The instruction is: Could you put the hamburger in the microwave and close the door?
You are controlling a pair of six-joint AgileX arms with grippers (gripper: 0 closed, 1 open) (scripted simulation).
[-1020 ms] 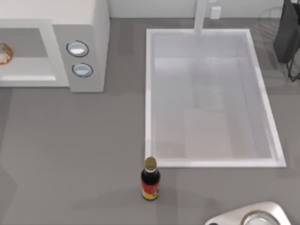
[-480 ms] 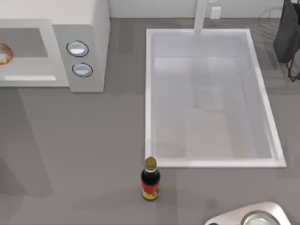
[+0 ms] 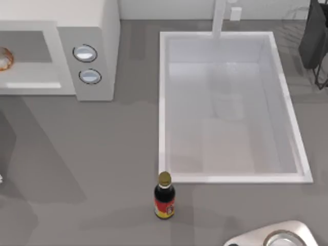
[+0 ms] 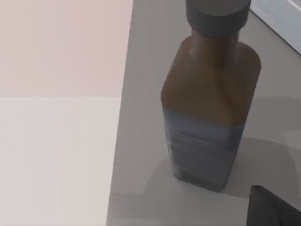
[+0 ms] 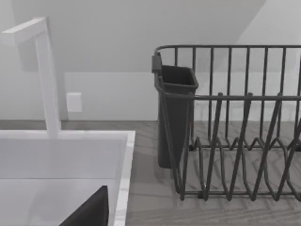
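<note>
The microwave (image 3: 97, 31) stands at the table's back left, white with two round dials (image 3: 85, 53) on its front panel. Its grey cavity (image 3: 28, 46) is exposed, and the hamburger (image 3: 4, 59), a pale bun with orange-brown patches, lies inside at the picture's left edge. The door is out of view. A dark part of my left gripper (image 4: 275, 209) shows beside a brown bottle (image 4: 209, 103) with a grey label, close to the counter's edge. A dark part of my right gripper (image 5: 89, 212) hangs over the sink's rim. Part of my right arm (image 3: 277, 237) lies at the front right.
A white sink basin (image 3: 228, 174) with a faucet (image 3: 219, 18) fills the middle right. A dark red-labelled bottle (image 3: 164, 197) stands upright in front of the sink's left corner. A dark wire dish rack (image 5: 235, 141) with a cup holder (image 5: 176, 113) sits at the back right.
A broad shadow has spread over the counter in front of the microwave, toward the front and right. The bright strip along the cavity's front has narrowed. The bottle and hamburger stay put.
</note>
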